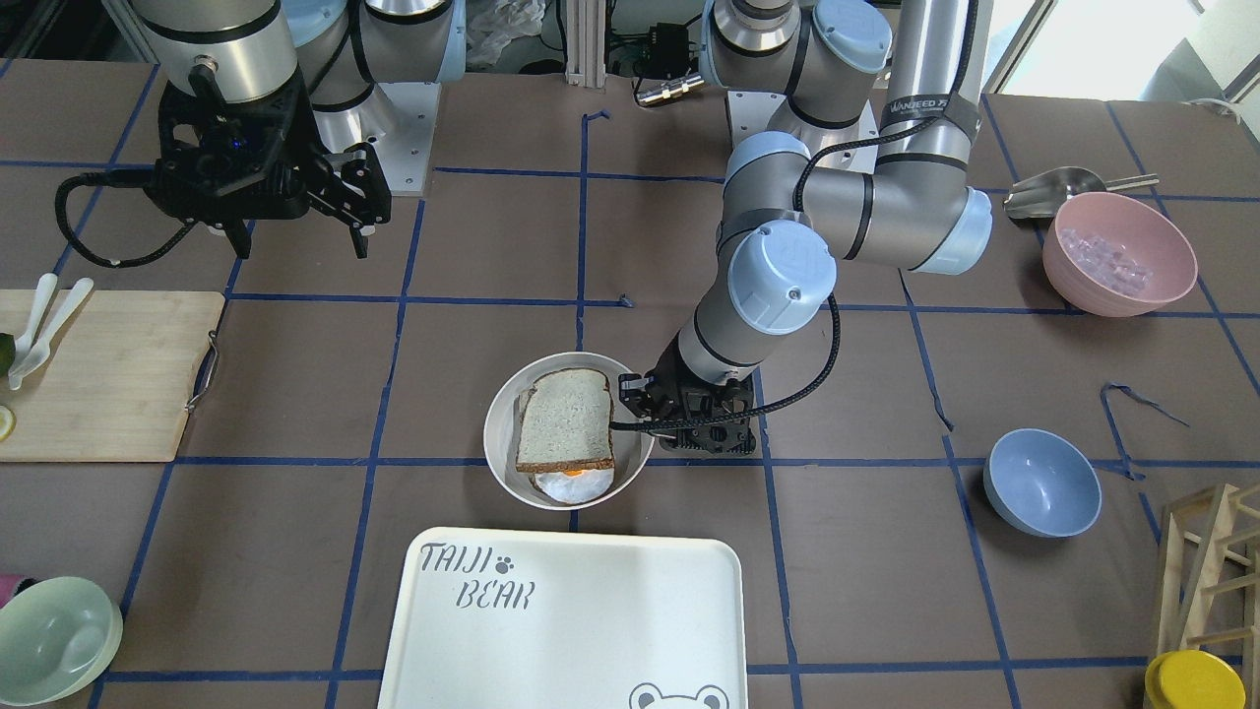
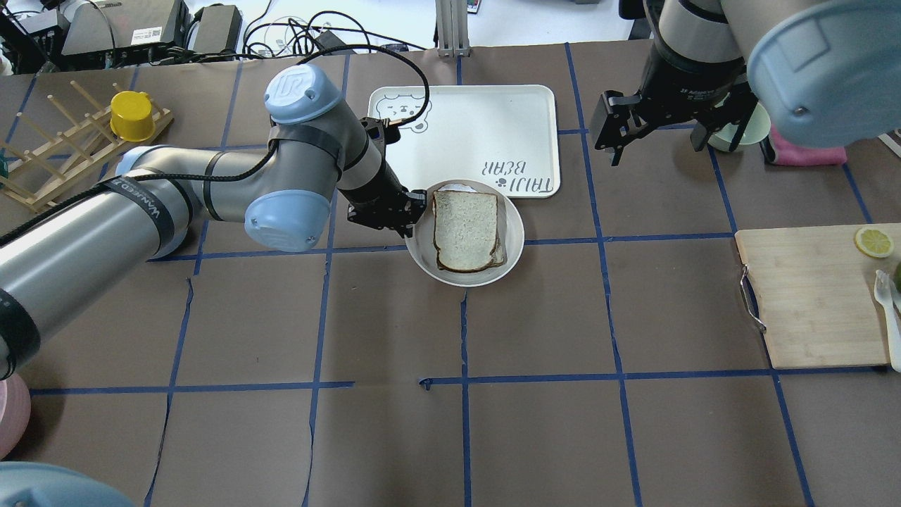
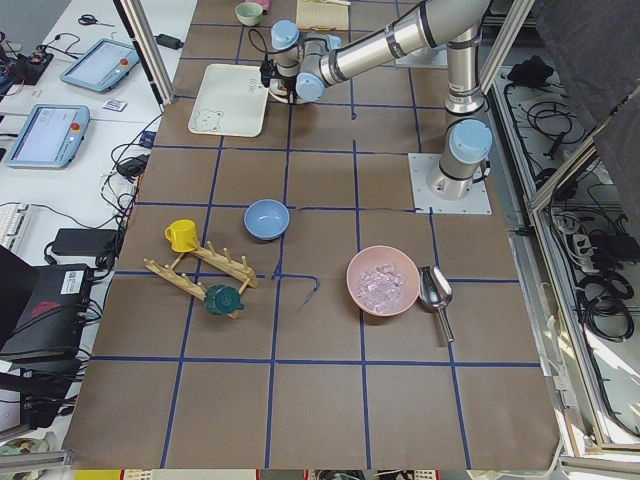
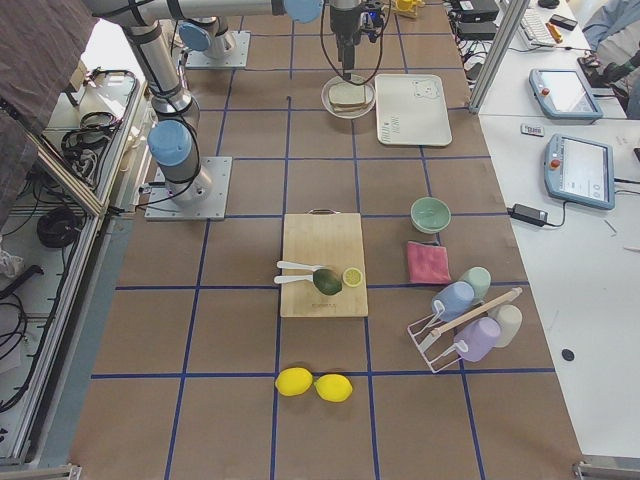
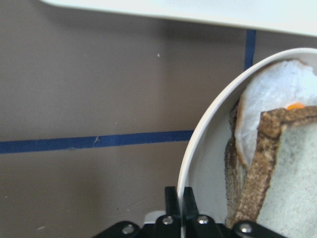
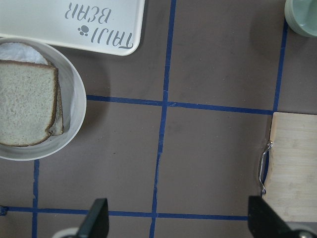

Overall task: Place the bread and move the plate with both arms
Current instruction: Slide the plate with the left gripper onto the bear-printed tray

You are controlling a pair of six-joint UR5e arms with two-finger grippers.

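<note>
The bread (image 1: 564,418), pale with a dark brown crust, lies in the round white plate (image 1: 495,448) on top of a fried egg (image 1: 571,484) and a second slice. It also shows in the overhead view (image 2: 464,229) and the right wrist view (image 6: 25,109). My left gripper (image 1: 630,409) is shut on the plate's rim; the left wrist view shows its fingers (image 5: 172,198) clamped over the rim (image 5: 198,144). My right gripper (image 1: 300,241) is open and empty, held above the table well away from the plate (image 2: 516,243).
The "TAIJI BEAR" tray (image 1: 591,630) lies just beyond the plate, nearly touching it. A cutting board (image 1: 98,374) is on my right. A blue bowl (image 1: 1041,483), a pink bowl (image 1: 1119,254) and a wooden rack (image 1: 1211,571) stand on my left.
</note>
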